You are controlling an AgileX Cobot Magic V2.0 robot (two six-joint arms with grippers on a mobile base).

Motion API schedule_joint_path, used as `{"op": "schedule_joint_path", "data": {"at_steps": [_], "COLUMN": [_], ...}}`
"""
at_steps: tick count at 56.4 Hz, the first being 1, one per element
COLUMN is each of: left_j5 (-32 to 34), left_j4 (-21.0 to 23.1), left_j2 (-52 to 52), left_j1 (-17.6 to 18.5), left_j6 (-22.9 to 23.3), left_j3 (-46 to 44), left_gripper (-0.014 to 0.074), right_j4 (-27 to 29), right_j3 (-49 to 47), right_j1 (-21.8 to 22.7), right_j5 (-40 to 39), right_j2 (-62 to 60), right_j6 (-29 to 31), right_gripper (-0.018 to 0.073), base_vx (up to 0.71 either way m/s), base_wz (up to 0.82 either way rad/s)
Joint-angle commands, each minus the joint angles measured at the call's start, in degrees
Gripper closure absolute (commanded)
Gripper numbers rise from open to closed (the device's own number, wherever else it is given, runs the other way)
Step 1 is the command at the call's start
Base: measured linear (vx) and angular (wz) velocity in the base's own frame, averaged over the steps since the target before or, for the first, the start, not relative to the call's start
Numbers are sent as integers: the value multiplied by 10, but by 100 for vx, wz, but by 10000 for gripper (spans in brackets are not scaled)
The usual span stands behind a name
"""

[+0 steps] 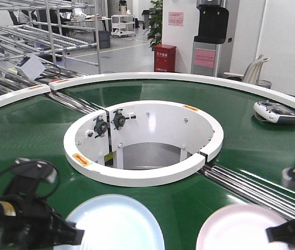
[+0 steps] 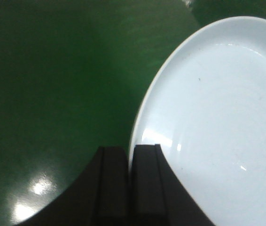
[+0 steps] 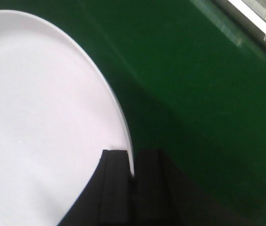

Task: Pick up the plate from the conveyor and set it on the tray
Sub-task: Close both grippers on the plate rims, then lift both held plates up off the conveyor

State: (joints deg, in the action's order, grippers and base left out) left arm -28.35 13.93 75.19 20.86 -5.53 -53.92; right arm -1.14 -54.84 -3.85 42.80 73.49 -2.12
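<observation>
Fingers [image 2: 112, 179] of the left pincer [image 2: 130, 153] were drawn close on the left rim of the pale blue plate [image 2: 217, 117], with the rim running into the narrow slit between them. The right pincer [image 3: 134, 155] did the same on the right rim of the pinkish plate [image 3: 39, 117]. Each bite looked shallow, taking only the lip. Whether either plate had cleared the green belt [image 2: 53, 94] could not be told from these views.

Both plates lay at the near edge of the belt, the blue one toward the left and the pink one toward the right, just short of the white ring [image 1: 142, 177] round the middle opening. Steel rollers [image 1: 252, 190] crossed the belt just beyond the pink plate, and a white handset [image 1: 275, 112] lay near the far right edge, well apart from both.

The step in hand seemed to be the lift. A plate held by one edge would want to droop on its free side. It would therefore be wise to raise it slowly and straight up, keep the wrist level or tipped slightly toward the held rim, and check that the glazed lip did not slide before swinging away. The tray was not in view, so the carry would have to be judged once it appeared.
</observation>
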Motion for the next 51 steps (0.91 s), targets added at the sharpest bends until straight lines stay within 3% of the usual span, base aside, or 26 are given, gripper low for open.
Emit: {"op": "schedule_joint_path", "data": {"at_steps": [1,12,51], "left_j5": [42,41,53], "left_j4": [-31,-92,-91], "left_j2": [-61,-134,-185], "left_j1": [1,1,1], "left_j6": [29,90,92], "left_j3": [-11,-11,-11], "left_gripper": [596,596,593], "right_j4": [-4,-4,11], "right_j3": [-14,-14,-14], "right_j1": [4,4,4], "right_j5": [3,40,45], "right_j2": [-89,-209,-259], "right_j6": [2,-1,-1], "right_gripper": [573,573,571], "base_vx": [0,0,0], "base_wz": [0,0,0]}}
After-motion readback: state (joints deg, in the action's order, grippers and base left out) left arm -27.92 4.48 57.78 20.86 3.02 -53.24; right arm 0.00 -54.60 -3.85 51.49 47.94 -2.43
